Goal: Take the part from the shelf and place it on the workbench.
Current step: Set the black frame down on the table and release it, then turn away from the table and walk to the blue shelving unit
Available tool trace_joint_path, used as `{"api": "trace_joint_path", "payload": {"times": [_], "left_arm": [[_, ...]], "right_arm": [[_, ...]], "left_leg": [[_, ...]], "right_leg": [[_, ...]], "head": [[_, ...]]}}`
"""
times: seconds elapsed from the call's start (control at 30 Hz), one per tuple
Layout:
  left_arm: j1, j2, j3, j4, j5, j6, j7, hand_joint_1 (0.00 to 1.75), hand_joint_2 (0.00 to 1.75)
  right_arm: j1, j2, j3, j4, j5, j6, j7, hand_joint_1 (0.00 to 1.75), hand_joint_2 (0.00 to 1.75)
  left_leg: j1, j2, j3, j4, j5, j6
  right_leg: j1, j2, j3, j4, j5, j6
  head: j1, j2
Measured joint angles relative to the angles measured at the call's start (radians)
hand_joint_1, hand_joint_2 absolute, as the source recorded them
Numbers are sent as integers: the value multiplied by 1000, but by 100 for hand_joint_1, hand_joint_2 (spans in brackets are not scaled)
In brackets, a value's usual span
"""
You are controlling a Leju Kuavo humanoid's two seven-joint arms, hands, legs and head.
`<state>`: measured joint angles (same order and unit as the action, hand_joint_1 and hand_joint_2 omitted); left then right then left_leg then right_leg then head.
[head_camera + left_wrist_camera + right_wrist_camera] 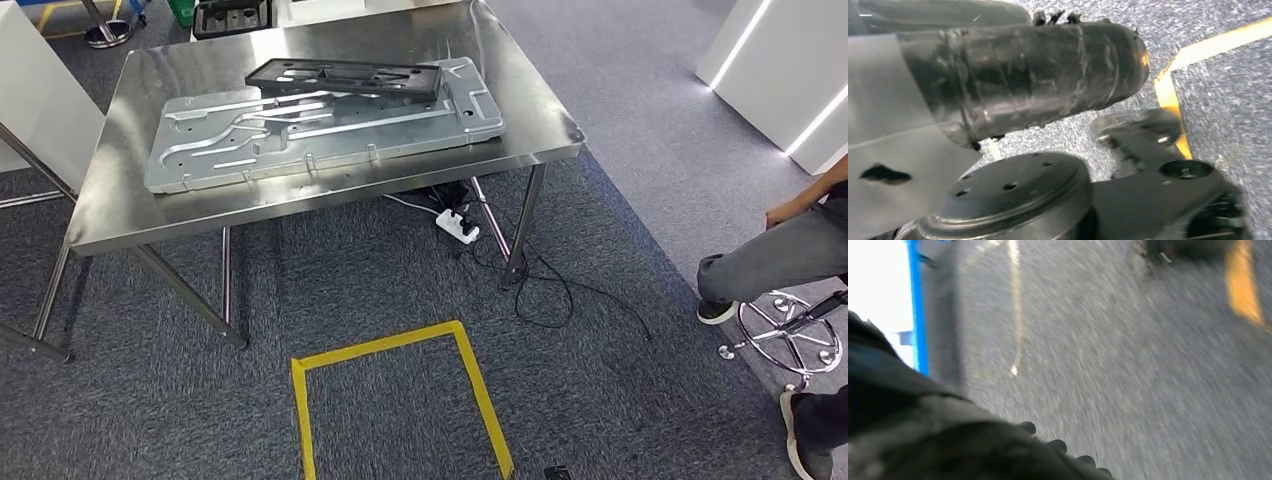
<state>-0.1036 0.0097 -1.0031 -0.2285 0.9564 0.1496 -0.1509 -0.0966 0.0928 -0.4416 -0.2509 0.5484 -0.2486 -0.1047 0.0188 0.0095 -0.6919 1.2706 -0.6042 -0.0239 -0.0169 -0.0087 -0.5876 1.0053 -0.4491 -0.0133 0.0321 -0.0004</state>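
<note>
Part (345, 78), if that is the black frame, lies on the far side of the bench (130, 210), atop a large silver plate (320, 130). Left hand (1018, 80) hangs low over the carpet near the yellow tape square (400, 400); whether it is spread or closed I cannot tell. Right hand (973, 450) is blurred, fingertips curled above the floor, seemingly holding nothing. Both hands are well apart from the part. Risks, as I judge them: tripping on the cables (540, 290) under the bench, or bumping the seated person (790, 250) at right.
</note>
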Motion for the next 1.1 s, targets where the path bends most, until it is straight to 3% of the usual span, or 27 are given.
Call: {"api": "trace_joint_path", "payload": {"times": [0.07, 0.1, 0.13, 0.2, 0.27, 0.33, 0.37, 0.43, 0.5, 0.53, 0.57, 0.6, 0.67, 0.73, 0.8, 0.87, 0.97, 1.03, 1.07, 1.1], "left_arm": [[-3, 1, -1, 0, -5, 2, 0, 0, 0], [-4, 2, -2, 0, -8, 4, 0, 0, 0], [-5, 2, -2, 0, -12, 8, 0, 0, 0], [-8, 2, -2, 0, -19, 16, 1, 0, 0], [-13, 2, -2, 0, -23, 24, 3, 0, 0], [-14, 2, -4, 0, -26, 28, 4, 0, 0], [-12, 1, -6, 0, -29, 29, 6, 0, 0], [-7, 0, -10, 0, -37, 29, 12, 0, 0], [-5, 1, -15, 0, -49, 28, 18, 0, 0], [-6, 1, -19, 0, -55, 27, 20, 0, 0], [-5, 1, -23, 0, -60, 27, 23, 0, 0], [-5, 0, -27, 0, -64, 27, 25, 0, 0], [-5, 0, -32, 0, -68, 29, 27, 0, 0], [-7, -1, -38, 0, -69, 32, 28, 0, 0], [-8, -1, -43, 0, -68, 35, 30, 0, 0], [-7, 0, -45, 0, -62, 43, 31, 0, 0], [-7, 0, -47, 0, -56, 49, 32, 0, 0], [-7, -1, -49, 0, -54, 52, 33, 0, 0], [-7, -1, -50, 0, -51, 57, 34, 0, 0], [-7, -1, -51, 0, -48, 65, 36, 0, 0]], "right_arm": [[-2, 5, -1, 16, 7, 18, 14, 0, 0], [-2, 8, -2, 20, 12, 24, 19, 0, 0], [-1, 10, -2, 24, 18, 30, 23, 0, 0], [1, 14, -2, 29, 32, 40, 30, 0, 0], [0, 17, -1, 35, 51, 49, 33, 0, 0], [-3, 20, 2, 39, 77, 56, 35, 0, 0], [-4, 21, 5, 40, 93, 61, 38, 0, 0], [-3, 22, 17, 44, 133, 74, 49, 0, 0], [2, 24, 35, 48, 171, 90, 61, 0, 0], [4, 25, 44, 50, 187, 98, 67, 0, 0], [6, 27, 55, 52, 200, 107, 73, 0, 0], [6, 29, 65, 53, 210, 115, 77, 0, 0], [6, 31, 82, 54, 225, 129, 83, 0, 0], [7, 32, 97, 54, 236, 142, 85, 0, 0], [8, 33, 111, 54, 244, 153, 85, 0, 0], [8, 34, 121, 54, 250, 162, 87, 0, 0], [9, 35, 135, 55, 256, 171, 90, 0, 0], [10, 35, 144, 56, 262, 177, 93, 0, 0], [11, 35, 149, 56, 268, 182, 99, 0, 0], [11, 36, 155, 56, 276, 188, 106, 0, 0]], "left_leg": [[-1, 0, 41, 1, 58, 4], [-2, 3, 74, -27, 91, 6], [-4, 12, 118, -73, 105, 9], [-12, 37, 211, -201, 76, 18], [-21, 43, 252, -283, 39, 30], [-21, 26, 245, -300, 47, 44], [-19, 19, 240, -305, 57, 52], [-15, 9, 228, -309, 77, 64], [-17, -5, 207, -305, 91, 70], [-18, -15, 198, -301, 97, 70], [-18, -25, 189, -296, 102, 69], [-18, -35, 182, -290, 105, 67], [-19, -54, 165, -274, 107, 61], [-20, -69, 148, -259, 108, 52], [-18, -85, 137, -256, 114, 39], [-16, -75, 126, -240, 103, 27], [-11, -30, 55, -93, 23, 11], [-6, -21, 7, 5, -10, 2], [-4, -18, 7, 8, 1, 0], [-3, -12, 25, -27, 28, -1]], "right_leg": [[3, -8, -28, 3, 18, 1], [3, -14, -41, 5, 27, 3], [4, -18, -50, 8, 34, 5], [6, -30, -60, 14, 45, 14], [6, -50, -62, 14, 58, 27], [4, -64, -64, 14, 65, 41], [3, -56, -70, 27, 52, 46], [-2, -22, -105, 117, -18, 52], [-2, -1, -145, 245, -94, 57], [-2, 2, -148, 276, -108, 58], [-2, 5, -133, 274, -105, 59], [-3, 8, -99, 232, -86, 58], [-4, 37, -11, 97, -47, 51], [-3, 63, 32, 21, -37, 41], [-2, 54, 33, 14, -37, 31], [-5, 34, 36, 6, -30, 18], [-7, 0, 36, -2, -25, 6], [-6, -24, 35, -1, -26, 6], [-6, -36, 35, -1, -26, 6], [-6, -46, 35, -1, -27, 7]], "head": [[0, 0], [0, 0], [-1, 0], [0, 0], [1, 0], [1, 0], [2, 0], [4, 0], [5, 0], [5, 0], [5, 0], [6, 0], [6, 0], [5, 0], [4, 0], [2, 0], [-5, 0], [-5, 0], [-5, 0], [-5, 0]]}}
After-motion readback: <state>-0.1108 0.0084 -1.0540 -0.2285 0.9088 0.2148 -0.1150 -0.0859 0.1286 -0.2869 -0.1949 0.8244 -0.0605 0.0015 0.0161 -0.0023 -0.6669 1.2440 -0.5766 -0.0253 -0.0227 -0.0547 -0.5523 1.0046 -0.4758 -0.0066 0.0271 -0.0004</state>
